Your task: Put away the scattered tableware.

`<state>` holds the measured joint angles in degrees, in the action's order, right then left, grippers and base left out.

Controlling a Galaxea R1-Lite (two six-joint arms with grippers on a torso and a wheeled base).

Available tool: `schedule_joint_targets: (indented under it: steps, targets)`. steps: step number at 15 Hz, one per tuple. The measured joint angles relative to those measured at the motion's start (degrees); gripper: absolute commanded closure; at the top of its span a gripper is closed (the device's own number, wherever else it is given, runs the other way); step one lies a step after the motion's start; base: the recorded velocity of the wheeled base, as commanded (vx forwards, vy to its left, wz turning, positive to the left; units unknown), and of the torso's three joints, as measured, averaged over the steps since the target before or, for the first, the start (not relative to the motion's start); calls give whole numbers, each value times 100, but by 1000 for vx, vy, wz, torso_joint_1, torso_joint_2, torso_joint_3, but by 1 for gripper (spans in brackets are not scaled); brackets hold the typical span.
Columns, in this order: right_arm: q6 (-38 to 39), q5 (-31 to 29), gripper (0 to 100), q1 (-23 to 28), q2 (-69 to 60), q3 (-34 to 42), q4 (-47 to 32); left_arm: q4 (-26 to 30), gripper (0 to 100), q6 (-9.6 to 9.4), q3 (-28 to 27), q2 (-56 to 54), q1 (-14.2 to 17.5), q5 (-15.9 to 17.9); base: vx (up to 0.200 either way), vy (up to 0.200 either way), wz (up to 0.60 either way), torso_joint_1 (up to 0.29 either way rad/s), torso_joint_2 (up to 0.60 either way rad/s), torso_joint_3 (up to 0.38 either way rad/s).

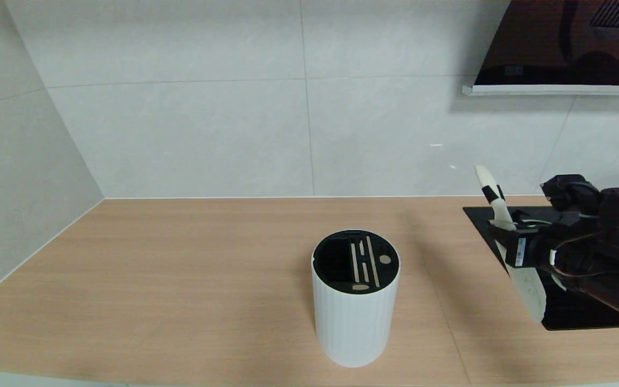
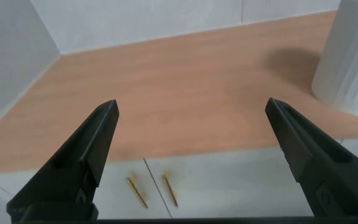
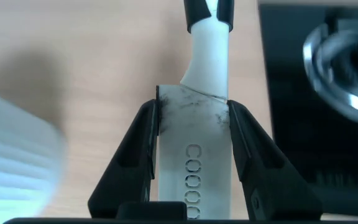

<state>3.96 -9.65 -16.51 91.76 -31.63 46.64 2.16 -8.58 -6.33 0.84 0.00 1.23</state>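
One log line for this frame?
right claw: shut on white knife, right of holder | left claw: open, over counter edge | holder: upright on counter

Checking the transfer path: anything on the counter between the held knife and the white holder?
Nothing. In the head view, only bare wooden counter lies between the knife and the holder.

We see the holder (image 1: 355,301) standing on the counter (image 1: 191,279), approx. at centre, nearer the front edge. To its right, well apart, the cooktop (image 1: 479,215) sits in the counter. Over the cooktop's left edge the right gripper (image 1: 513,242) has the knife (image 1: 527,279) betw. its jaws, handle up twd. the wall (image 1: 234,134) behind, blade down twd. the front. The hood (image 1: 556,48) hangs above the cooktop. The left gripper (image 2: 190,109) is over the counter's front edge, w/ cabinet doors (image 2: 229,180) below.
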Motion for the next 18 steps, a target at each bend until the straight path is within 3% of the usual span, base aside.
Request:
schedule_joint_targets:
  steps: [4,9,11,13,14,16,18]
  targets:
    - [-2,30,100,-304,-100,-973,-496,154,0,-11,-808,833,0,249,0,0,0,0,0,0]
    - [-20,33,100,-1042,74,-2065,-839,115,0,13,-1993,3229,-52,933,0,0,0,0,0,0]
    - [-13,29,100,-1410,112,-2104,-850,-123,0,51,-2572,4400,-211,1067,0,0,0,0,0,0]
    - [-5,11,100,-1648,144,-2089,-841,-785,0,180,-3027,5503,-556,1141,0,0,0,0,0,0]
    - [-2,-6,100,-1780,146,-2071,-835,-1274,0,401,-3149,5969,-813,1154,0,0,0,0,0,0]
    - [-2,-16,100,-1990,138,-1991,-830,-2293,0,1153,-3273,6734,-1356,1163,0,0,0,0,0,0]
    - [44,-22,100,-2274,94,-1908,-827,-3087,0,2130,-3366,7286,-1929,1103,0,0,0,0,0,0]
